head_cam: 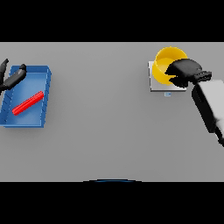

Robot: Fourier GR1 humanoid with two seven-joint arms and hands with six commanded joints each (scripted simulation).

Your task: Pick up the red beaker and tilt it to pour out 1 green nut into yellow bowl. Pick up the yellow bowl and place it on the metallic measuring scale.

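At upper right, the yellow bowl (168,64) is already set on the scale (154,85), gripped by the right robot hand (187,72); release remains. The left robot hand (12,78) is seen relaxed, empty, far left.

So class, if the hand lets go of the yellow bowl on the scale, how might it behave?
The bowl looks rigid and probably light. It overhangs the small scale, so it might tip if nudged. The right hand fingers curl over its rim.

Other items on grey table (105,131)

Blue rectangular open tray (45,97) at far left; one red slender rod-shaped object (28,103) lies diagonally inside it, flat on tray floor.
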